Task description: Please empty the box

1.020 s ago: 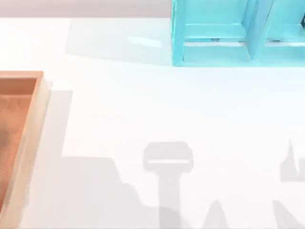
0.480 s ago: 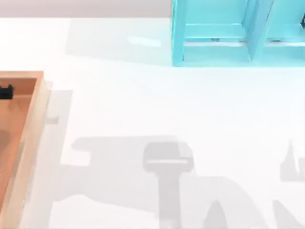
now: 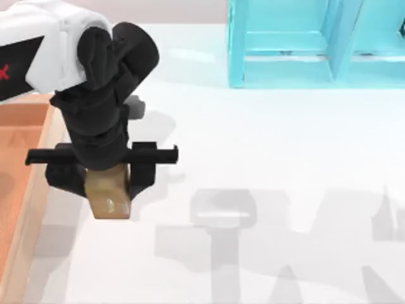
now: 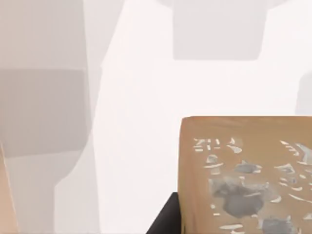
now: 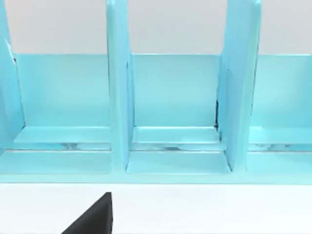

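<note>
The box (image 3: 28, 221), a shallow wooden tray with a tan rim and orange-brown floor, lies at the table's left edge, partly covered by my left arm. My left gripper (image 3: 107, 183) is shut on a small tan-brown cube (image 3: 109, 197), just right of the box's rim and over the white table. In the left wrist view the cube (image 4: 248, 175) looms close, with pale marks on its face and a black fingertip (image 4: 163, 222) beside it. A black fingertip (image 5: 92, 217) of my right gripper shows in the right wrist view, facing the shelf.
A cyan shelf unit (image 3: 304, 44) with upright dividers stands at the back right; the right wrist view looks straight into its compartments (image 5: 175, 97). White table (image 3: 266, 152) spreads between the box and the shelf, crossed by grey arm shadows.
My left arm has come into the top view from the left, carrying the cube rightward over the box's rim to the table beside it. The shadows have shifted with it.
</note>
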